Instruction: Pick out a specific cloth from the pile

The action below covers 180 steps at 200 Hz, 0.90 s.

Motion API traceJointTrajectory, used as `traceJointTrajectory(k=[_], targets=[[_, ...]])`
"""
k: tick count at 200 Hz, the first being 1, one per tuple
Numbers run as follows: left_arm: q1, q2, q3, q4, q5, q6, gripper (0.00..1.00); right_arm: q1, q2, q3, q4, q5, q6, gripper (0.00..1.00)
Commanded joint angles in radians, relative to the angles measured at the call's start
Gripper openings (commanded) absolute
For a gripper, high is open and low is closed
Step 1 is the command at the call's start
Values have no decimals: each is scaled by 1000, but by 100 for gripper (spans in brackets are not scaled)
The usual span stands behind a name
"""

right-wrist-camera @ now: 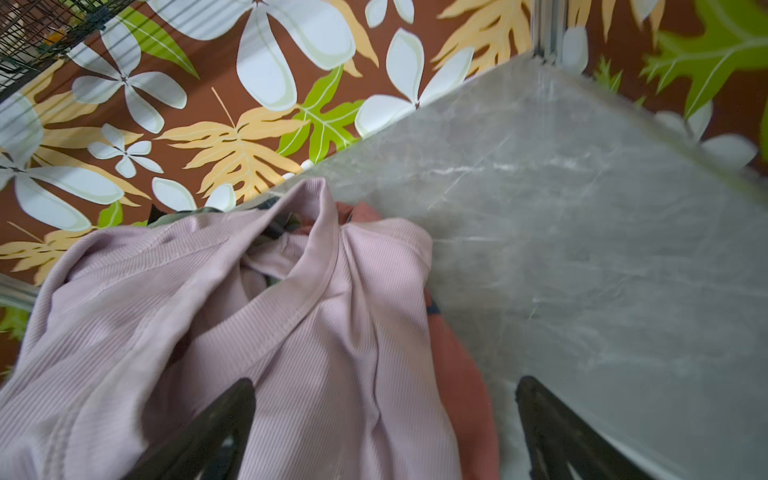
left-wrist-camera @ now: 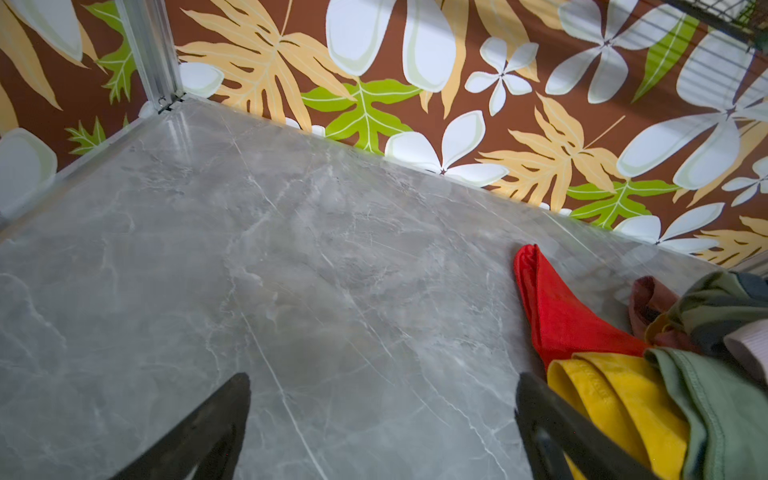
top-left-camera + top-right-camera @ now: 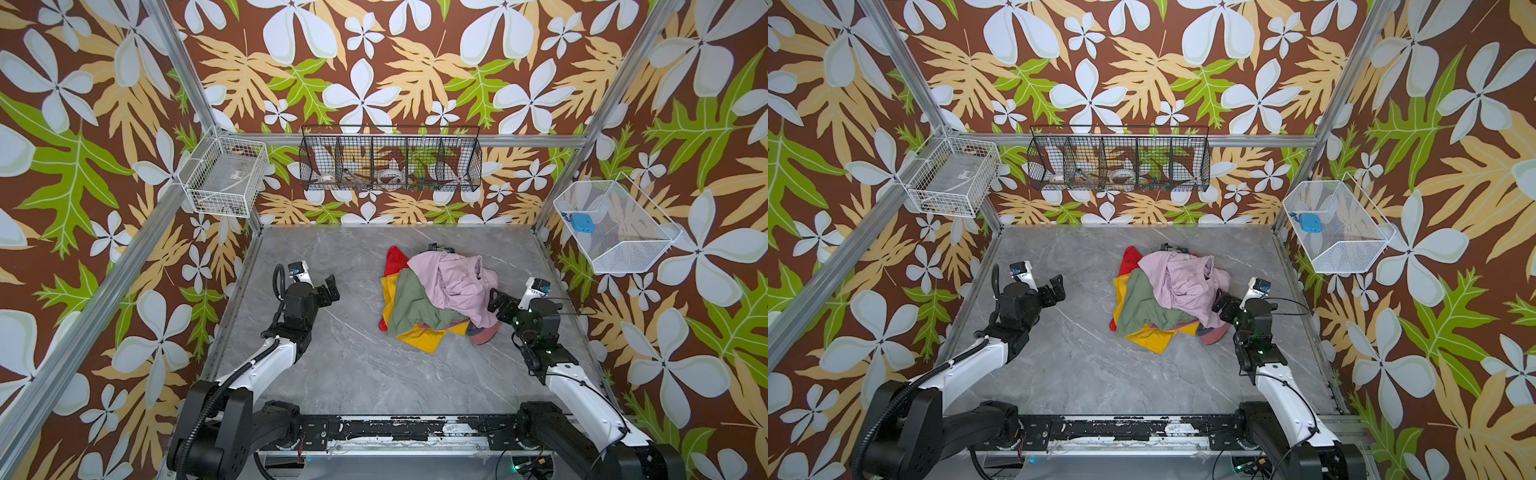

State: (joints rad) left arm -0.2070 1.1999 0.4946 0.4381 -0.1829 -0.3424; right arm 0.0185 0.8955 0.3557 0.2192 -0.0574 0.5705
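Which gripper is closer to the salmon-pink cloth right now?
Right. The right gripper sits directly at the salmon-pink cloth; the left gripper is across the pile, over bare table.

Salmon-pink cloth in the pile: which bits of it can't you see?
- Dusty salmon-pink soft cloth: mostly buried under the lilac-pink ribbed garment in both top views.
- Any print or tag: hidden in every view.
- Right wrist view: only a blurred strip shows, cut by the frame edge.
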Motion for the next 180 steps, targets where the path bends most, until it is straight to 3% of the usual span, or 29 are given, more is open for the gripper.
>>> traceJointTrajectory(k=[1, 97, 147, 180], targets=[[-15, -1, -3, 3, -1, -26, 100, 0, -31, -30, -87, -113, 153, 92], [-16, 26, -18, 44, 14, -37, 100, 14, -222, -72, -453, -108, 289, 70], [-16, 63, 1, 62, 33, -33, 100, 134, -94, -58, -430, -52, 328, 70], [-16, 61, 2, 61, 37, -29, 100, 151, 20, -22, -404, -41, 301, 69]])
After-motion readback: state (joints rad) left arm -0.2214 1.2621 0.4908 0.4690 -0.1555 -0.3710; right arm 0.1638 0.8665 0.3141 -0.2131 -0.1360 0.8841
